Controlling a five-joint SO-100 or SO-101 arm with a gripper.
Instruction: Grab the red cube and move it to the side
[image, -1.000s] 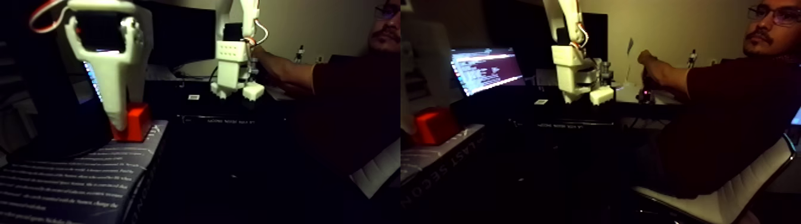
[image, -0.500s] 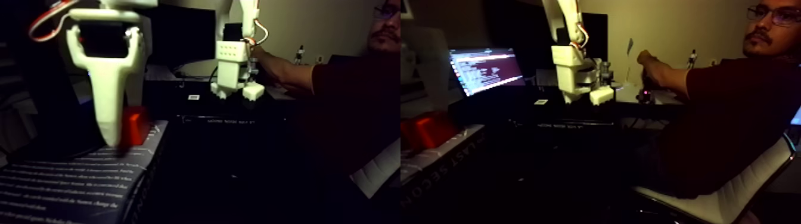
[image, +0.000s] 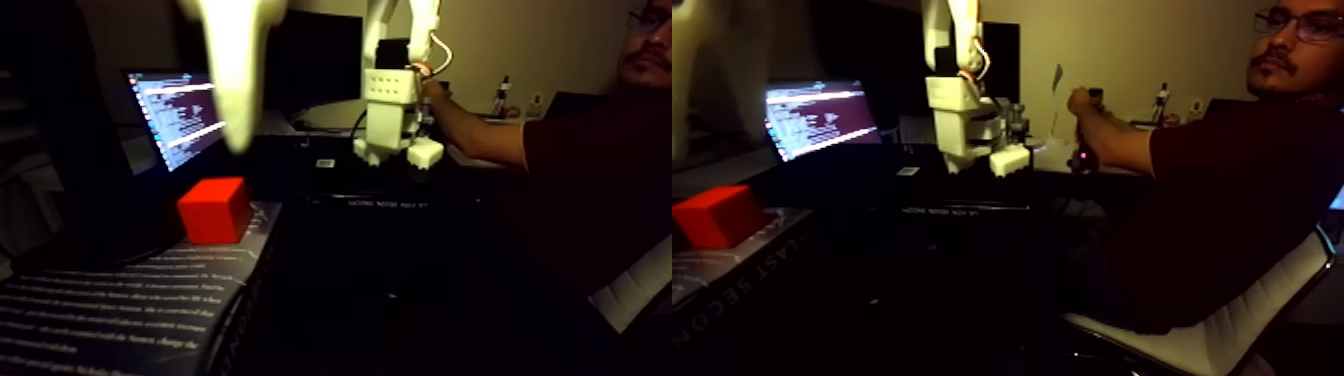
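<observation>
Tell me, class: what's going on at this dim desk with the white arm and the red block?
The white gripper hangs blurred above the red cube, apart from it, holding nothing. The cube sits on the back corner of a dark book with white print. Behind, a laptop glows, and a seated person's hand holds a small dark device near a second white arm on the desk.

— What's carrying things here?
— A dark book (image: 120, 310) with lines of white print across its cover, lying flat at the lower left of the fixed view's left half.
— And on it?
— The red cube (image: 214, 210) sits directly on the cover's far corner, near the spine edge, resting flat.
</observation>
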